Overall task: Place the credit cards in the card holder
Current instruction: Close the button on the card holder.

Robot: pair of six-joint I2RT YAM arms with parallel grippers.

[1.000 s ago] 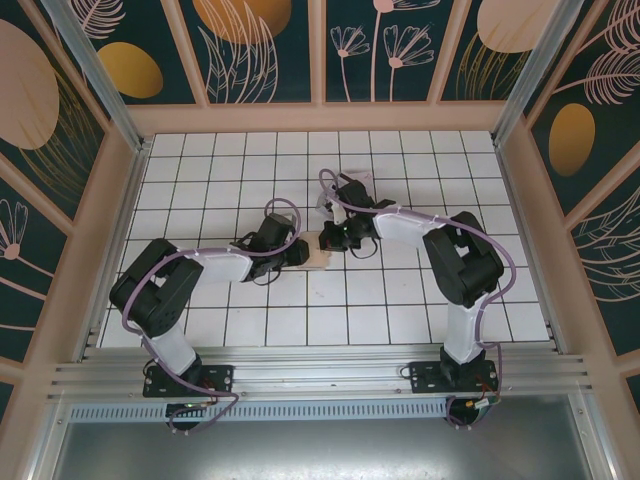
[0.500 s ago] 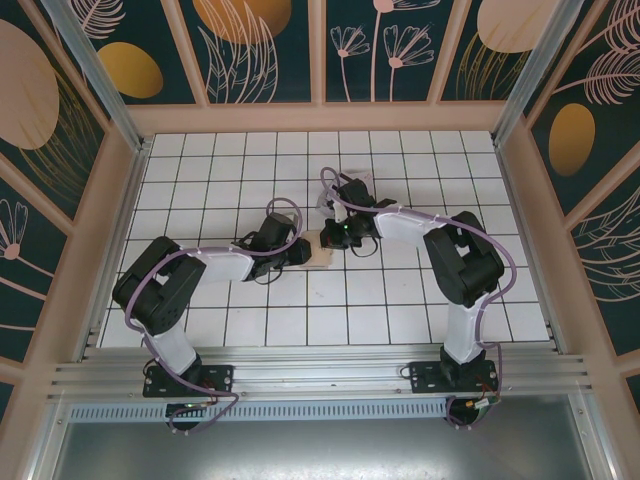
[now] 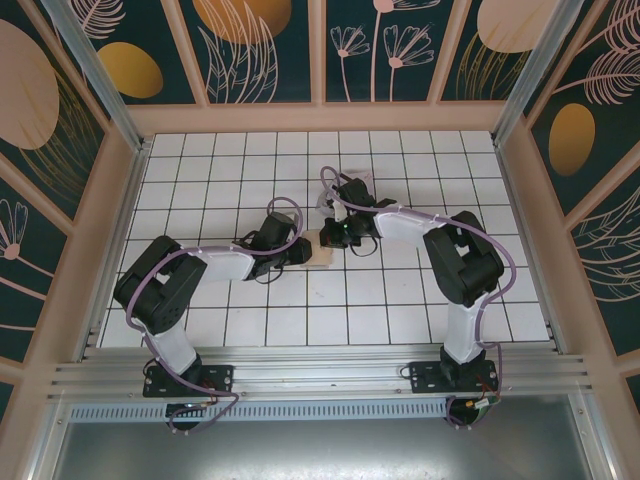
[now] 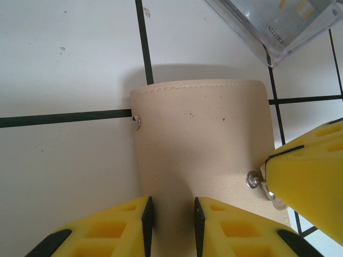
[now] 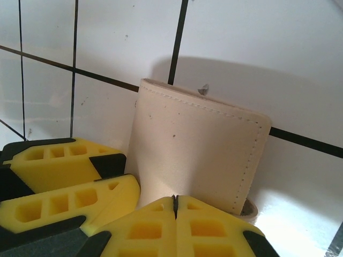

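Tan leather with stitched edges and little metal snaps: the card holder (image 4: 198,134) is sitting mid-way across the tiled table (image 3: 400,300), curling up off the surface between my two grippers. My left gripper (image 4: 171,214) is clamping one end, with the leather running between its fingers. My right gripper (image 5: 174,202) is pinching the other edge, pads pressed tight together. My left arm (image 3: 205,262) and right arm (image 3: 430,228) are both reaching inward. Some clear plastic case (image 4: 284,21) is lying just beyond.
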